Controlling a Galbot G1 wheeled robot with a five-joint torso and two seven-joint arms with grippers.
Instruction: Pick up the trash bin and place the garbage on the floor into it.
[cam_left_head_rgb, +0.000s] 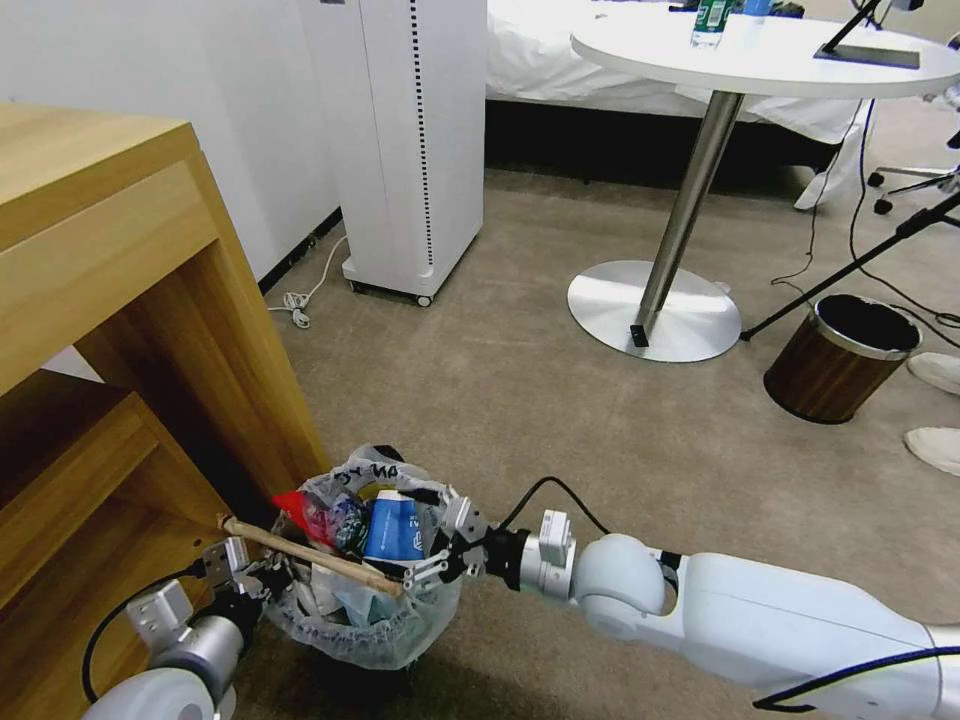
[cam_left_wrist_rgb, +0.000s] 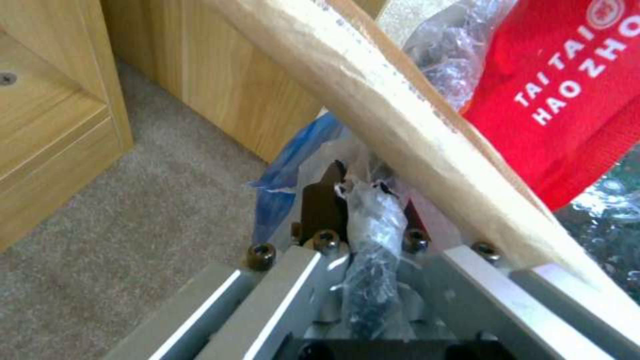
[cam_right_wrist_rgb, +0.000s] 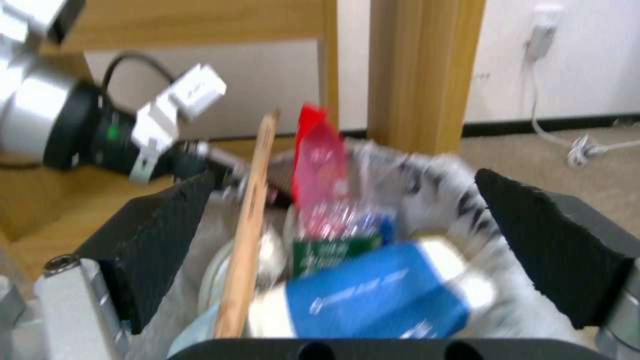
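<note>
The trash bin, black and lined with a crinkly plastic bag, is beside the wooden desk's side panel. It holds garbage: a red bag, a blue-white carton and a wooden stick lying across the top. My left gripper is shut on the bag-covered rim on the desk side. My right gripper is open over the opposite rim, its black pads either side of the carton. The stick lies and the red bag stands up between the two grippers.
The wooden desk is close on the left. A white tower appliance and a floor cable are behind it. A round table's base, a brown wood-grain bin and two white slippers are on the right. Open carpet lies ahead.
</note>
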